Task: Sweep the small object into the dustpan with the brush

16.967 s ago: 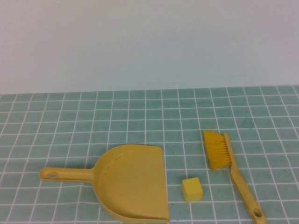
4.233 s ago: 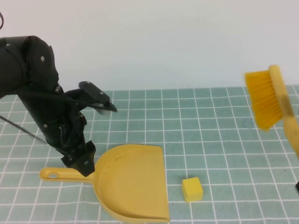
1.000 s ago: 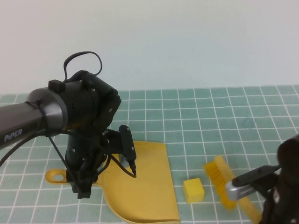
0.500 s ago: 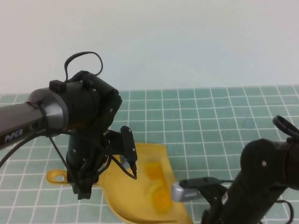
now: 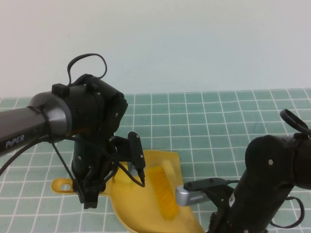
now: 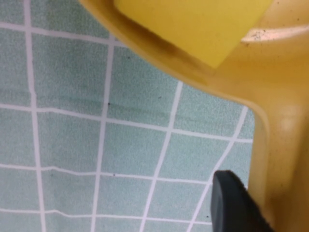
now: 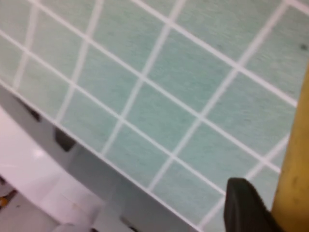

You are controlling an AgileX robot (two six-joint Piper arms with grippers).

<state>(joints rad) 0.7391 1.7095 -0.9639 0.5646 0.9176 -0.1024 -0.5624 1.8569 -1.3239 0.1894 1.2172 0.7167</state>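
Observation:
The mustard dustpan (image 5: 132,208) lies at the front of the table, and my left gripper (image 5: 90,196) is shut on its handle (image 6: 282,159), one dark finger (image 6: 234,203) pressed against the side. The brush's bright bristles (image 5: 163,190) stand inside the scoop. My right gripper (image 7: 285,205) is shut on the tan brush handle (image 7: 297,154); that arm (image 5: 272,179) hides the handle in the high view. The small object (image 6: 193,24), a pale-yellow cube, shows inside the scoop in the left wrist view. The high view partly shows it.
A green tiled mat (image 5: 218,126) with white grid lines covers the table, and a pale wall stands behind it. The left arm (image 5: 87,116) rises over the dustpan's handle end. The table's near edge (image 7: 96,154) shows in the right wrist view.
My right arm has swung left, carrying the brush from the mat into the scoop. The cube has gone from the mat beside the dustpan. The dustpan has shifted slightly right.

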